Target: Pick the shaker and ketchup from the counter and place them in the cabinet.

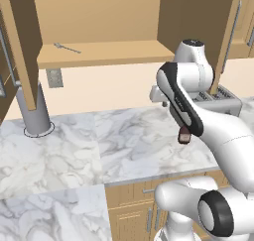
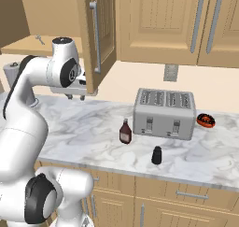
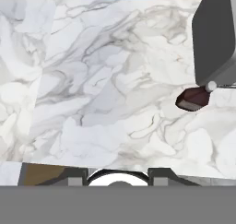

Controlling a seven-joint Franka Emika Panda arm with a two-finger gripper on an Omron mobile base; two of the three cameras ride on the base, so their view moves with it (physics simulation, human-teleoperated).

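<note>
On the marble tabletop [image 2: 84,128], ketchup [image 2: 125,131] and shaker [image 2: 157,155] standing apart, near the toaster [image 2: 164,113]. Ketchup half hidden behind the arm in left base view. Pincer [image 2: 76,96] mostly cut off, holding nothing; spread or pressed together, cannot tell.

Glossy white rounded arm [image 1: 218,131] w/ dark grey joint bands, black end caps, bulbous white base segs.

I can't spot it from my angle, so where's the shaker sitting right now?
In the right base view the shaker stands upright on the marble counter near its front edge, in front of the toaster and right of the ketchup.
</note>
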